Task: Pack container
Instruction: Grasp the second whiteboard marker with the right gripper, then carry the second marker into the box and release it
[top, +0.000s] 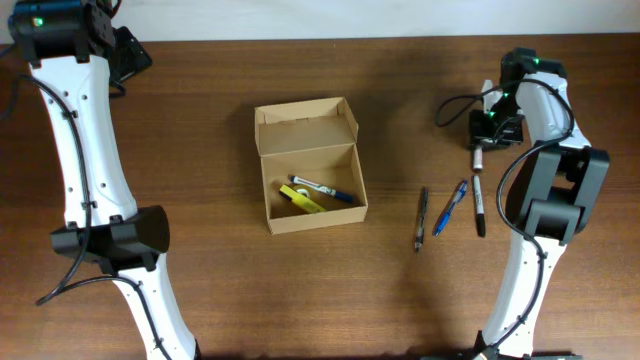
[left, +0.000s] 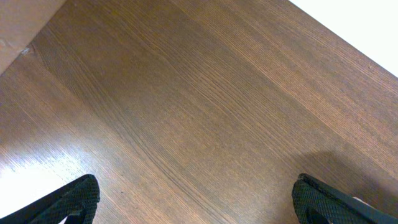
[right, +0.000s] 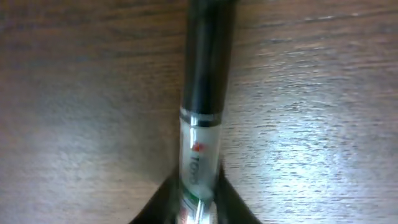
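The container (top: 316, 216), a tan cardboard box, sits near the middle of the table with its flap lid folded back. By my reading the packing is partly done. A yellow highlighter (top: 301, 199) and a white-and-blue pen (top: 325, 189) lie inside.

The left gripper (left: 196, 200) hangs over bare wood at the far left corner, fingers wide apart and holding nothing. The right gripper (right: 198, 208) is low over the table's right side, clamped on a black-and-clear pen (right: 204, 68) (its printing is too blurred to read).

Three more wait loose just beside it: a black marker (top: 479, 205), a blue pen (top: 450, 207) and a thin black pen (top: 421, 218). So four items look left to pack, and the lid is not yet closed.

The dark wood-grain table (top: 200, 120) carries a little glare. Beyond its far edge only a pale strip shows.
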